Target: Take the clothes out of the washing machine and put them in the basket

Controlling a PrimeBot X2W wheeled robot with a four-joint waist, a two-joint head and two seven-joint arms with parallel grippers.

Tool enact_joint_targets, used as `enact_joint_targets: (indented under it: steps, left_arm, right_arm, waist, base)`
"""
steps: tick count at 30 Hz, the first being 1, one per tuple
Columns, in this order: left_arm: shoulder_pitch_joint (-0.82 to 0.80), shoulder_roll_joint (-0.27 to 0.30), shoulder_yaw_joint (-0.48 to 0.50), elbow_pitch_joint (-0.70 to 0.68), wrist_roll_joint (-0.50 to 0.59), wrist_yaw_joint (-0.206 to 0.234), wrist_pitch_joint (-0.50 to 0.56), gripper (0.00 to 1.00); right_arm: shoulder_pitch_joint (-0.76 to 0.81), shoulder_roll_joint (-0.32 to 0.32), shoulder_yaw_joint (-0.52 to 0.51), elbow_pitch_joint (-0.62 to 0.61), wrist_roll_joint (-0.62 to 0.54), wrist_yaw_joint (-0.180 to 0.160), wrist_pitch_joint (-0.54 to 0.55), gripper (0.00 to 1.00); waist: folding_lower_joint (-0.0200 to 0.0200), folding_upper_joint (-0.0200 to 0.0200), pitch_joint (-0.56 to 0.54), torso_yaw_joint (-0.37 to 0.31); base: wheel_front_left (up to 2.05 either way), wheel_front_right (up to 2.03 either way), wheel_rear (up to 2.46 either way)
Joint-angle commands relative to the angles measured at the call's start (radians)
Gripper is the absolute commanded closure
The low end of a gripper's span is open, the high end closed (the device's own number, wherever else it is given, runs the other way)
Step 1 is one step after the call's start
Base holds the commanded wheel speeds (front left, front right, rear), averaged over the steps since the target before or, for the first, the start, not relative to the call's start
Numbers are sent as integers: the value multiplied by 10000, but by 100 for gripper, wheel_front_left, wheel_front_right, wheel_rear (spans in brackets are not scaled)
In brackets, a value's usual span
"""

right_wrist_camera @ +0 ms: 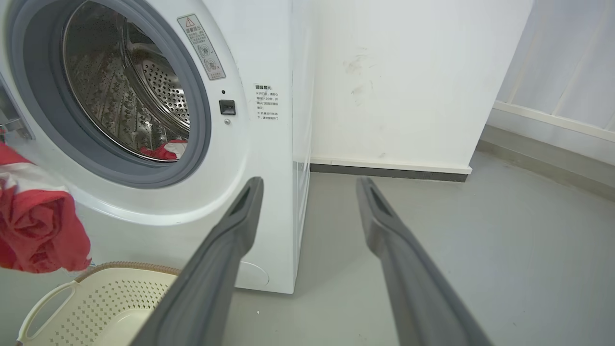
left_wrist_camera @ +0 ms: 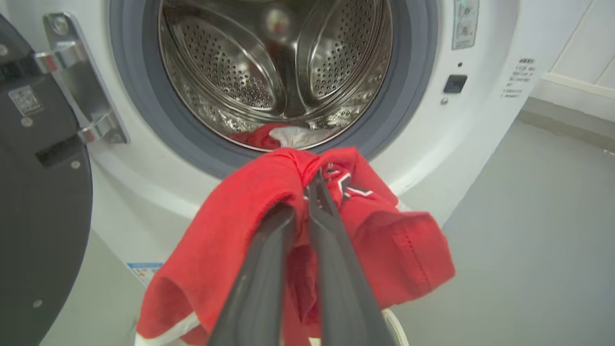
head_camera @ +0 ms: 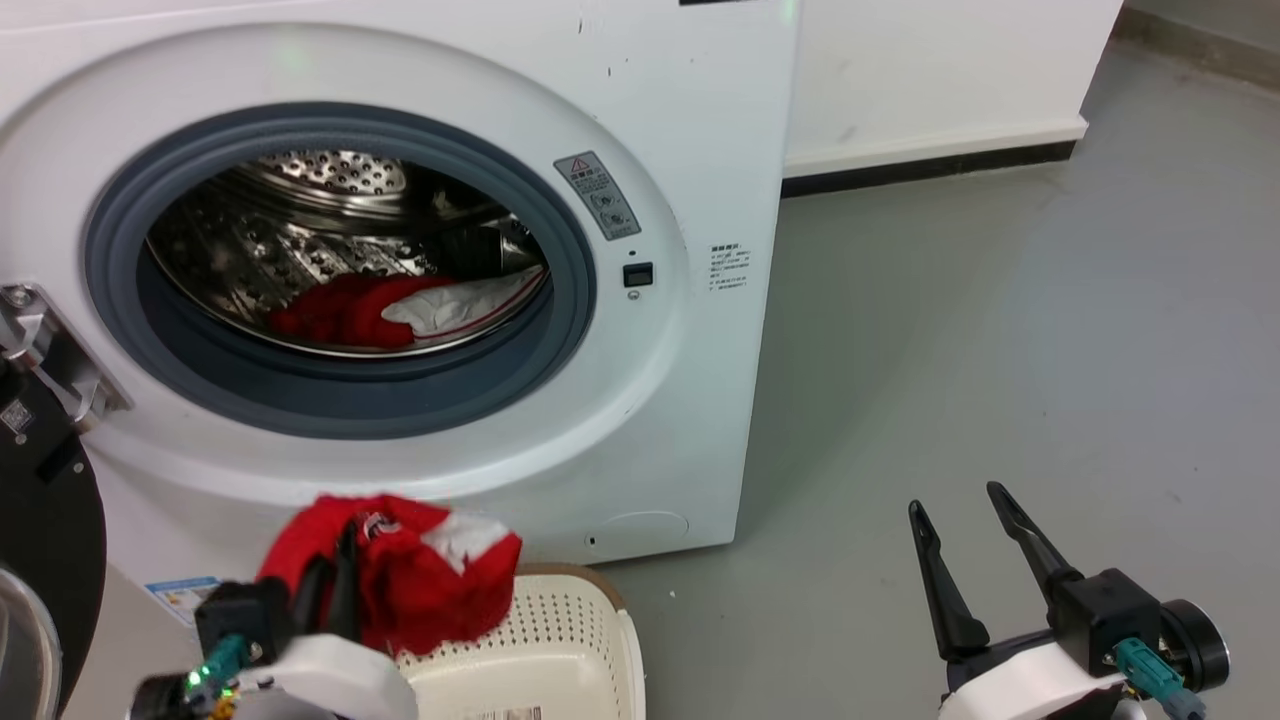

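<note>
The white washing machine [head_camera: 690, 120] stands with its porthole uncovered. Red and white clothes [head_camera: 400, 305] lie at the bottom of its steel drum [head_camera: 300, 220]. My left gripper [head_camera: 345, 545] is shut on another red garment [head_camera: 420, 575], which hangs over the left end of the cream basket [head_camera: 560, 640] in front of the machine. The left wrist view has that garment [left_wrist_camera: 408, 250] draped over both fingers, below the porthole. My right gripper [head_camera: 955, 505] is open and holds nothing, low over the grey floor to the right of the machine. The right wrist view catches the basket [right_wrist_camera: 120, 298] at lower left.
The machine's black-rimmed door [head_camera: 45, 540] hangs open at the left on its metal hinge [head_camera: 45, 350]. A white wall with a dark skirting strip [head_camera: 930, 165] runs behind. Grey floor [head_camera: 1000, 330] spreads to the right of the machine.
</note>
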State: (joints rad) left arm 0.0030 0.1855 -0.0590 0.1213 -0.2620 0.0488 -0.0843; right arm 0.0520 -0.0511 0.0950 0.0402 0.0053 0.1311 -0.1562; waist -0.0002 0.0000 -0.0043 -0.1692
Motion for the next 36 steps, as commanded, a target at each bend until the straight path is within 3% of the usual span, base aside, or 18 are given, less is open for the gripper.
enact_joint_targets:
  steps: [1, 6, 14, 16, 27, 36]
  left_arm:
    - [202, -52, -62, 35, -37, 58, 55, 100]
    - [389, -236, -180, 548, -89, 21, -180, 100]
    - [-947, -546, -269, 2579, -253, -141, -1121, 100]
    - [-1735, -506, -240, 3617, -293, -224, -1331, 100]
    - [-4176, -103, -52, 7143, -320, -467, -1728, 100]
    - [-5390, 274, 238, 9602, -469, -232, -1804, 100]
  right_arm:
    - [-32, 16, 10, -94, -60, -7, 9, 0]
    - [-410, 16, 54, -231, 6, -7, -24, 0]
    - [-1546, 16, 224, -335, 160, -7, -352, 0]
    - [-1995, 19, 315, -347, 187, -7, -478, 0]
    - [-3178, 18, 561, -97, 523, -7, -903, 0]
    - [-3775, 19, 813, 137, 767, -8, -1076, 0]
  waist:
    - [2, 0, 283, 50]
    - [2, 0, 1006, 30]
    - [2, 0, 3133, -301]
    - [2, 0, 3968, -455]
    - [2, 0, 6170, -1001]
    - [2, 0, 7442, -1342]
  base:
    - [0, 0, 0]
    - [0, 0, 0]
    - [0, 0, 0]
    - [0, 0, 0]
    - [0, 0, 0]
    - [0, 0, 0]
